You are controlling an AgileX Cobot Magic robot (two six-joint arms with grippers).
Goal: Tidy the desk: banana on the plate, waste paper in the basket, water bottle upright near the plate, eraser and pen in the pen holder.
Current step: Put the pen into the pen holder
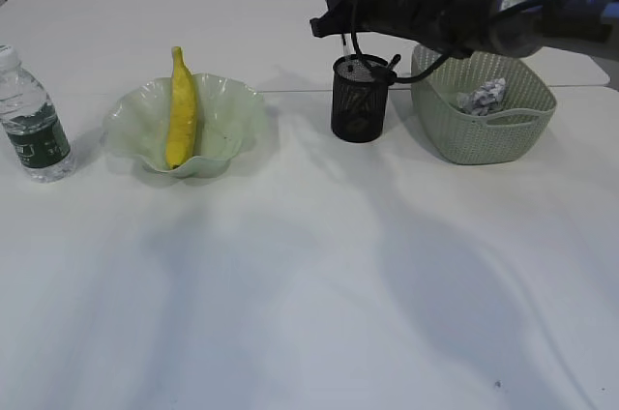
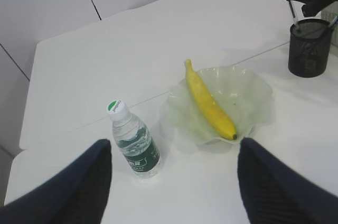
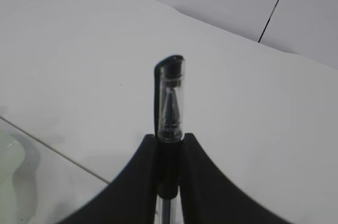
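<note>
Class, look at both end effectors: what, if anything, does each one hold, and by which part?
The right end effector pinches a clear capped pen just below its cap, above the pen holder. The left end effector is open and holds nothing.

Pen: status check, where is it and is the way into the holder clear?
Right end effector shut on pen, above pen holder. Left end effector open, empty. Nothing seen blocking the holder mouth.
</note>
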